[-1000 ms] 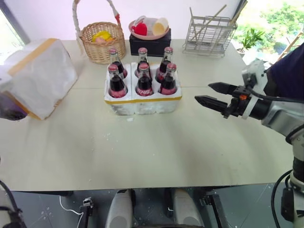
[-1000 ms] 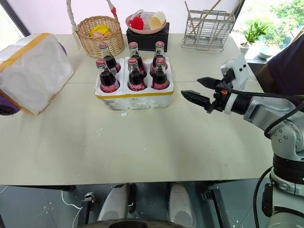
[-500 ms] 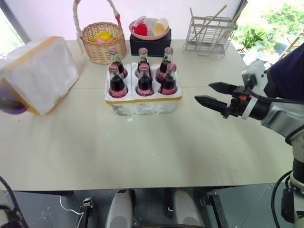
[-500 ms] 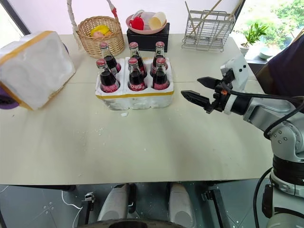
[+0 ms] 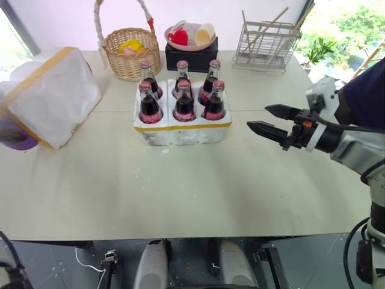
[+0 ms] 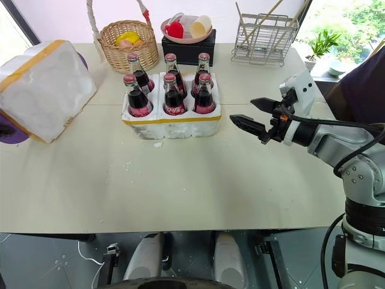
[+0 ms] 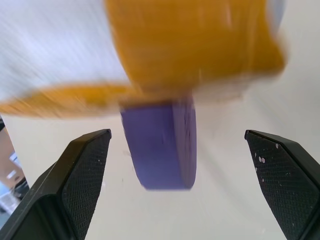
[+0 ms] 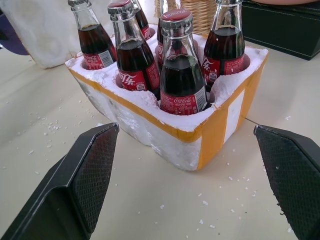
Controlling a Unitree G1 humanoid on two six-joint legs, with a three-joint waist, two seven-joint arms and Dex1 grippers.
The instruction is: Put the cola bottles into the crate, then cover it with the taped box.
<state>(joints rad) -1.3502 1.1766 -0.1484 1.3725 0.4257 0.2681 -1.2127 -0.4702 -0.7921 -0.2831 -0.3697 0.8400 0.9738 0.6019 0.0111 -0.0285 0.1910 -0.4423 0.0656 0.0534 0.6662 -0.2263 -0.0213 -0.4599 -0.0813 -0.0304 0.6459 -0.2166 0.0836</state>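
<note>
Several cola bottles [image 5: 183, 102] with red caps stand upright in the wells of the crate [image 5: 180, 129], a low white foam block with a yellow band, at the table's middle. The taped box [image 5: 54, 96] sits tilted at the far left, one edge propped on a purple disc [image 5: 13, 133]. In the left wrist view my left gripper [image 7: 177, 132] is open, with the box's yellow tape [image 7: 190, 45] and the purple disc [image 7: 160, 145] just beyond its fingers. My right gripper [image 5: 257, 117] hovers open to the right of the crate, pointing at it, with nothing between its fingers.
A wicker basket [image 5: 129, 54], a black box [image 5: 191, 58] carrying a pink plate, and a wire rack [image 5: 264, 45] line the back of the table. White foam crumbs lie in front of the crate. The table's front edge runs close to me.
The taped box rocked: it tipped up more steeply half a second ago and has now settled back to a flatter tilt. My right gripper and the crate stayed put.
</note>
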